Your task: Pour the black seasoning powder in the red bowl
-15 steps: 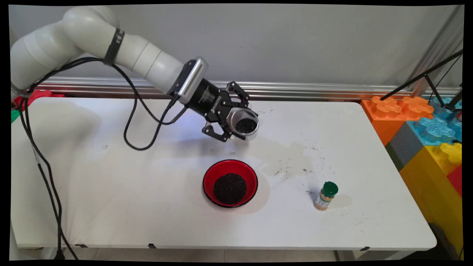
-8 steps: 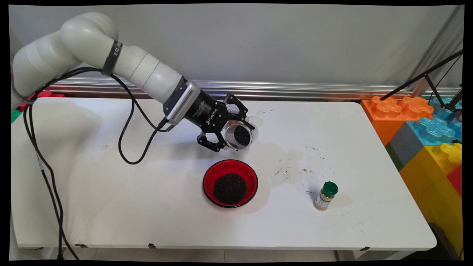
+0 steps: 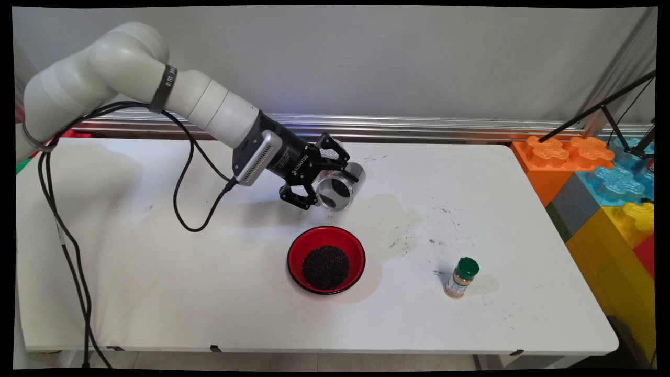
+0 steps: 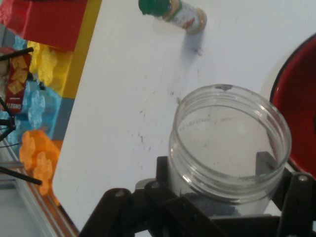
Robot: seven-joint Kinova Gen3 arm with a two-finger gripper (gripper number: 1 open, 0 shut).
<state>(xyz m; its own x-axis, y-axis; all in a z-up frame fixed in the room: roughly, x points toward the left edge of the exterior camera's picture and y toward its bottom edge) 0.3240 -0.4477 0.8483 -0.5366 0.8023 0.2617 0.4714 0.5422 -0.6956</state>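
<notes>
Main view: my black two-finger gripper (image 3: 328, 180), fingers clamped on a clear plastic jar (image 3: 336, 188), tipped near a red bowl of dark grains (image 3: 326, 259); I'd pour slowly, mouth centred over it.

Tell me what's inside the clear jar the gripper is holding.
The clear jar, tipped on its side in the gripper, holds a small heap of black grains in the main view. In the hand view its upper part looks empty; the gripper's linkage covers its base.
</notes>
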